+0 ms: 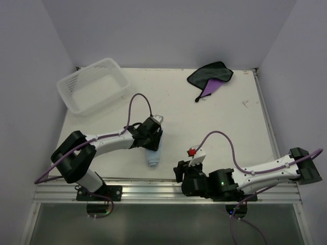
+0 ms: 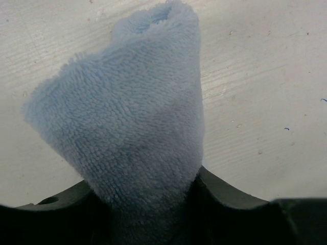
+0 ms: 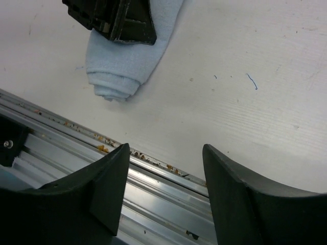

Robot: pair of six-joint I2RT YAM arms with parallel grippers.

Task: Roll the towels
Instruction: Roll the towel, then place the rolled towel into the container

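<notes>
Left gripper [image 1: 153, 146] clamps light blue towel [image 2: 133, 127]; the roll ahead of it may spring open on release. Right gripper [image 3: 164, 158] wide, empty. 1 purple towel [image 1: 211, 77] far beyond, unrolled.

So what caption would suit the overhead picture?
Left gripper holding the rolled light blue towel; purple towel lies crumpled at the back.

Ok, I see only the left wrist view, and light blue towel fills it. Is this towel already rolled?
Observer: Yes; the right wrist view shows the light blue towel as a roll, its spiral end toward the near rail.
Operator: And the second towel?
Observer: The purple towel lies unrolled at the far side of the table, right of the white basket.
Operator: Is the right hand busy?
Observer: No, the right hand is open and empty, above the rail.
</notes>
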